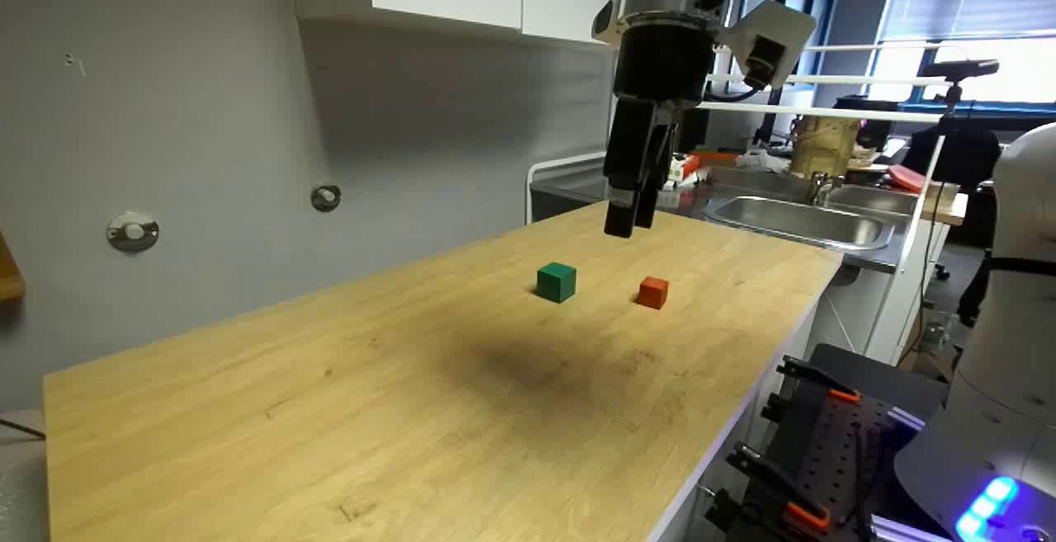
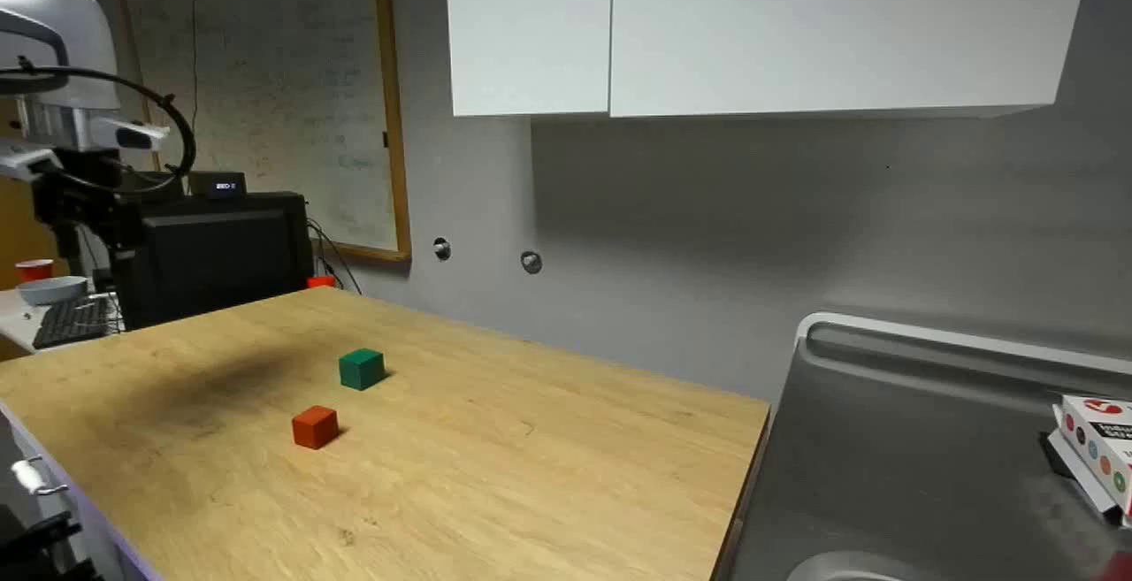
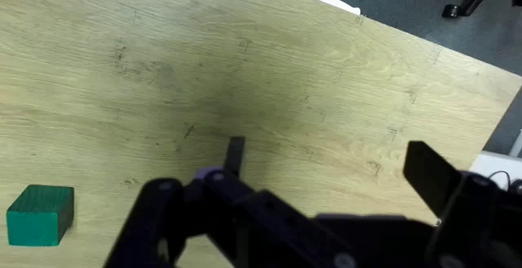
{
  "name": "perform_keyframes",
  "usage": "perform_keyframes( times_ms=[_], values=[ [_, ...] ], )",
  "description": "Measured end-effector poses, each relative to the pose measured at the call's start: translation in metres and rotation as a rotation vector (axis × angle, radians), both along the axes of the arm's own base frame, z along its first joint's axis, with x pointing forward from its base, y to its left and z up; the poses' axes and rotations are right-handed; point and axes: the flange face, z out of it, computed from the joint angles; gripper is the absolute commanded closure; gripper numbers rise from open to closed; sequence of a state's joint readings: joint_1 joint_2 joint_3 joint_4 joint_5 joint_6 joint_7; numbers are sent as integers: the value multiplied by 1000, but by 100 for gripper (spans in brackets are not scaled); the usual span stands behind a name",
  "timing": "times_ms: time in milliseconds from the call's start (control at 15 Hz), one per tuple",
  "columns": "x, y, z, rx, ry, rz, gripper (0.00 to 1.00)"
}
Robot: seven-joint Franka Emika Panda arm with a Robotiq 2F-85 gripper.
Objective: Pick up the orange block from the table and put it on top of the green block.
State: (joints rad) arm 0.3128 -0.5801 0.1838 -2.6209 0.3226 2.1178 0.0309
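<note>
The small orange block [image 1: 652, 293] sits flat on the light wood table [image 1: 330, 410]. The dark green block [image 1: 556, 282] sits a short way from it, apart. In an exterior view the orange block [image 2: 315, 427] is nearer the camera than the green block [image 2: 362, 369]. My gripper [image 1: 632, 230] hangs well above the table, fingers pointing down, touching neither block; it also shows in an exterior view [image 2: 95, 249]. In the wrist view the gripper [image 3: 325, 142] has its fingers wide apart with nothing between them. There the green block [image 3: 38, 215] is at the lower left; the orange block is out of view.
A metal sink [image 1: 800, 220] lies beyond the table's far end. White cupboards [image 2: 761, 28] hang over the table's back, along a grey wall. A patterned box [image 2: 1099, 439] lies on the dark counter [image 2: 893, 466]. A monitor [image 2: 225, 258] stands behind the gripper.
</note>
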Motion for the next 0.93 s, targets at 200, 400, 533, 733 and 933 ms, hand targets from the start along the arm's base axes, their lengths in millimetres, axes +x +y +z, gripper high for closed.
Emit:
perform_keyframes(
  times_ms=[200, 400, 533, 733, 933],
  values=[
    [0, 0, 0, 0, 0, 0, 0],
    [0, 0, 0, 0, 0, 0, 0],
    [0, 0, 0, 0, 0, 0, 0],
    [2, -2, -1, -2, -4, -6, 0],
    [15, -21, -4, -1, -38, -65, 0]
  ],
)
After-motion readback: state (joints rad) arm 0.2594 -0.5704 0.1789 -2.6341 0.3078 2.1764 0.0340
